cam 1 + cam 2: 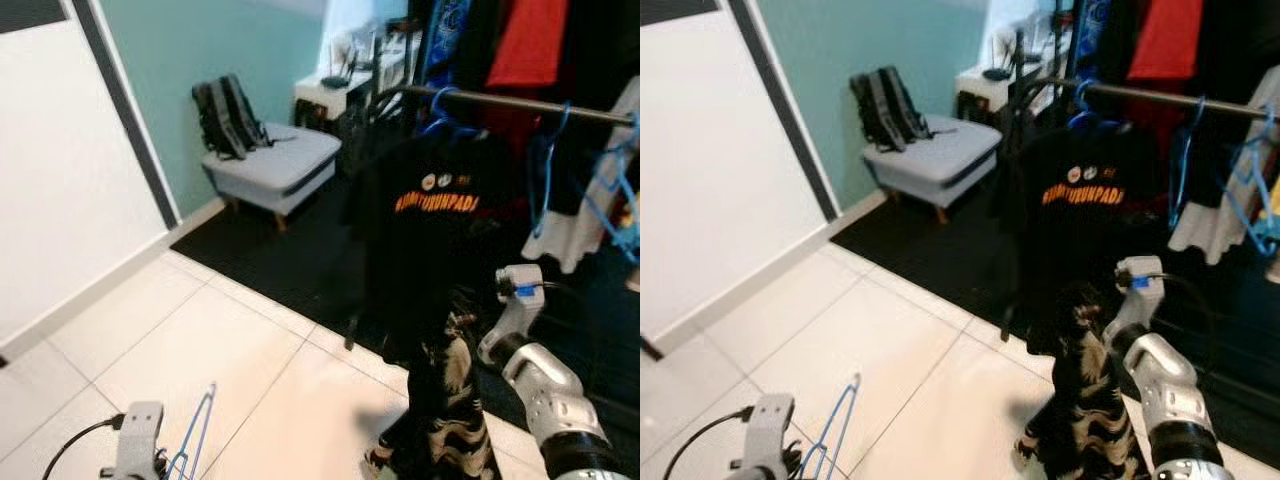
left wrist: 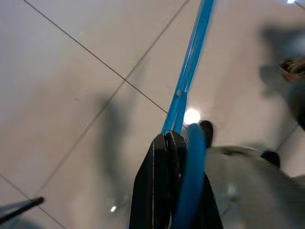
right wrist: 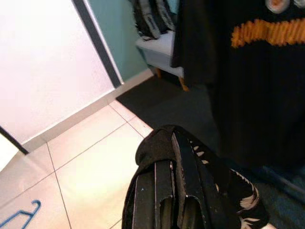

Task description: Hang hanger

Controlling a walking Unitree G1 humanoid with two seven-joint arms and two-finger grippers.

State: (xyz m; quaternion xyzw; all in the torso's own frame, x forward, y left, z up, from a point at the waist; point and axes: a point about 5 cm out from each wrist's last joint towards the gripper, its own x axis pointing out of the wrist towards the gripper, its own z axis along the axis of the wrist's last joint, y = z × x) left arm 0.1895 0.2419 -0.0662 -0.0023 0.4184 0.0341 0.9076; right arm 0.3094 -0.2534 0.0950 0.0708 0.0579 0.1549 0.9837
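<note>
left gripper (image 2: 174,143) sits well above the tiled floor (image 1: 230,350), fingers (image 2: 164,191) closed on the blue hanger (image 2: 190,67), which slants away from the grip with its far end well above the tiles. right gripper (image 3: 174,191) is raised in front of the rack, fingers closed on a dark patterned garment (image 1: 450,410) that hangs down from the grip to just above the floor. the rail (image 1: 520,102) runs across the upper right, already carrying a black t-shirt (image 1: 430,230) on a blue hanger plus several bare blue hangers (image 1: 610,190); other clothes hang behind it. a grey bench (image 1: 275,165) with a backpack (image 1: 230,115) stands against the green wall, well apart from the work. judgement: the hanger is still well apart from the rail and the task is at an early stage. risks noted: the hold on the hanger appears to be on one thin arm, so the frame may pivot in the fingers as the arm lifts, leaving the hook pointing the wrong way for the rail. the hook's position cannot be confirmed from these views. the rail is crowded, so the hook may snag on a neighbouring hanger or on the t-shirt. the trailing garment could sweep the floor or tangle with the hanger if the two arms close in.
</note>
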